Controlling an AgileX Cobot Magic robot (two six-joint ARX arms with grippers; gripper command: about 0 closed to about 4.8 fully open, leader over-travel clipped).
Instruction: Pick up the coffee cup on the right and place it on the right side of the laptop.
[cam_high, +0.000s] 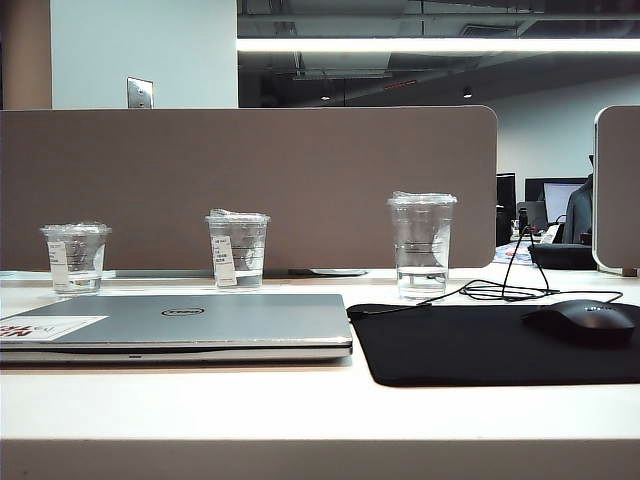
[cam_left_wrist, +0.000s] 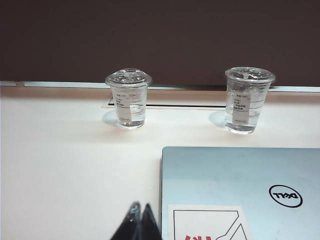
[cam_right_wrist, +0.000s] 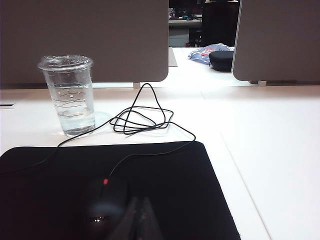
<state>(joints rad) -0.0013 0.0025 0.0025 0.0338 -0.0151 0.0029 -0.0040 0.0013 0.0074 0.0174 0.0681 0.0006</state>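
The coffee cup (cam_high: 421, 245) (cam_right_wrist: 68, 95), tall and clear with thin lines and a little water, stands upright on the white desk behind the black mouse mat (cam_high: 500, 342). The silver-grey laptop (cam_high: 175, 325) (cam_left_wrist: 240, 192) lies closed at the front left, logo and red-and-white sticker on its lid. My left gripper (cam_left_wrist: 140, 207) is shut and empty, near the laptop's corner. Over the mouse mat (cam_right_wrist: 115, 190), my right gripper (cam_right_wrist: 139, 201) is shut and empty, well short of the coffee cup. Neither gripper shows in the exterior view.
Two shorter clear cups with white labels (cam_high: 76, 257) (cam_high: 237, 249) stand behind the laptop. A black mouse (cam_high: 585, 322) (cam_right_wrist: 102, 202) rests on the mat, its looped cable (cam_right_wrist: 142, 117) lying beside the coffee cup. A brown partition (cam_high: 250, 185) closes the desk's back.
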